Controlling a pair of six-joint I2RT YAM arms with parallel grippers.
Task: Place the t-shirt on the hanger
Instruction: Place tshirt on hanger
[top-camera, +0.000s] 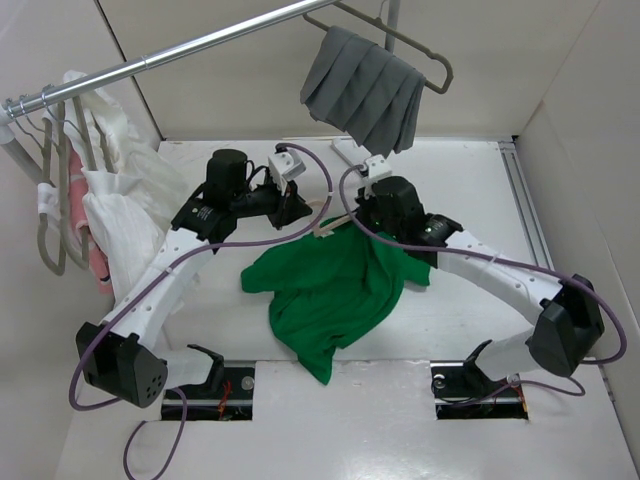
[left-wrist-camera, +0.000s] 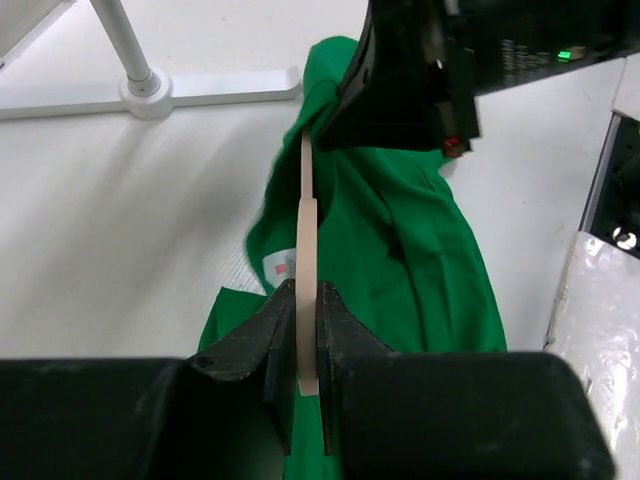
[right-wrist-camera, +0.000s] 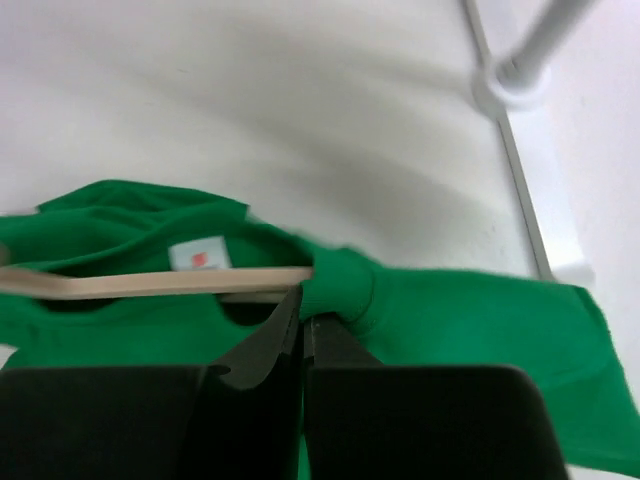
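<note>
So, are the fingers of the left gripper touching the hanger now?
Touching. The left wrist view shows it: the hanger stands edge-on between the two fingers of the left gripper, and both press against its sides with no gap.

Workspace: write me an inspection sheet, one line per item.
Surface: white table, arm bases at its near edge.
Job's things: t-shirt crumpled at centre; hanger with one end inside its collar.
Clutter: grey cloth and white garments hanging from the rail.
Grippers: left gripper, jaws shut on hanger; right gripper, jaws shut on t-shirt collar.
Cables: purple cables loop along both arms.
Surroundings: white walls.
</note>
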